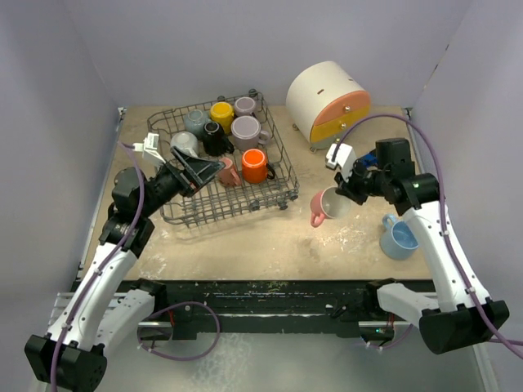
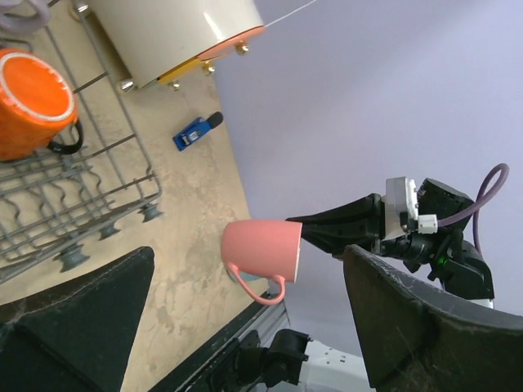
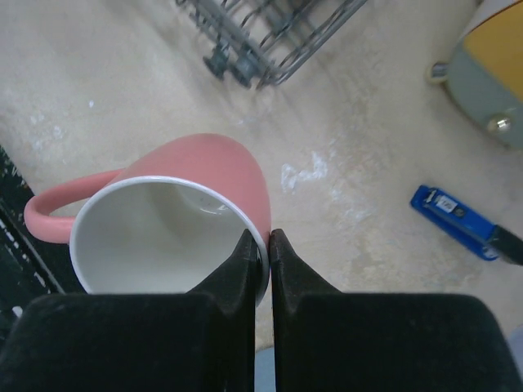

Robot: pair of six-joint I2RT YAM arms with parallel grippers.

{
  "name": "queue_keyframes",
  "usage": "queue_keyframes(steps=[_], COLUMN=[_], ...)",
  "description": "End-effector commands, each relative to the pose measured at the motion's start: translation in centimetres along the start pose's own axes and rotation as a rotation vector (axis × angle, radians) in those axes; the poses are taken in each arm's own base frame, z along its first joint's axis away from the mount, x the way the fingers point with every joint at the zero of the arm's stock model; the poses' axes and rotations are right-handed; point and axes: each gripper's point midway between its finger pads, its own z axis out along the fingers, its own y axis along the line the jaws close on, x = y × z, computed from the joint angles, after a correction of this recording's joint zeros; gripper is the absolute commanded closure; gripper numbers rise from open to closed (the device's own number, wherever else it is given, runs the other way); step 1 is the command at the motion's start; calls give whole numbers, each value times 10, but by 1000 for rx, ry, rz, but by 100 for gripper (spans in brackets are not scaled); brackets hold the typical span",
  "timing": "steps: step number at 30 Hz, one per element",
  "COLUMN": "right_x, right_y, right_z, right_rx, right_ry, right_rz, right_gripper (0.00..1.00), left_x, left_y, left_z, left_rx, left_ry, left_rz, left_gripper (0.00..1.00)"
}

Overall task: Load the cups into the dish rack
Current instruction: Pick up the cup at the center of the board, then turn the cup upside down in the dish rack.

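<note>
Right gripper (image 3: pixel 260 242): I see it pinched shut on the rim of the pink mug (image 3: pixel 176 220) — mug on its side, right of the dish rack (image 1: pixel 237 208).
Left gripper (image 1: pixel 214 170): jaws wide apart, empty, over the rack.
Blue mug (image 1: pixel 399 238): on the table (image 1: pixel 270 237) — beside the right arm.

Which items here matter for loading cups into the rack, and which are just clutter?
Job: grey wire dish rack; pink ceramic mug held by the right fingers; light blue ceramic mug outside the rack; orange ceramic mug and others already racked.
Lying about: white cylindrical drawer unit with orange and yellow fronts; small blue plastic object.
</note>
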Motion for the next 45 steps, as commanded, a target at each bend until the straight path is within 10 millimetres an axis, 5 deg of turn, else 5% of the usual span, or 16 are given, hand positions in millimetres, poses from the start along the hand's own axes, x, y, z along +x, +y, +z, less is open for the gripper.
queue_keyframes(steps=[1, 14, 22, 30, 45], right_x=[-78, -195, -240, -259, -273], right_y=[-21, -66, -73, -67, -62], right_z=[-42, -109, -144, -160, -171], right_rx=[100, 294, 348, 349, 337], right_ry=[-244, -607, -808, -939, -1036], right_rz=[-54, -154, -165, -199, -233], right_gripper=[100, 100, 100, 100, 100], left_x=[-21, -37, -40, -25, 35], left_y=[-60, -123, -152, -173, -207], left_z=[-2, 4, 7, 15, 46], left_rx=[213, 475, 576, 646, 734], left_ry=[-45, -36, -32, 3, 132], left_rz=[28, -17, -32, -56, -95], left_gripper=[0, 0, 1, 1, 0])
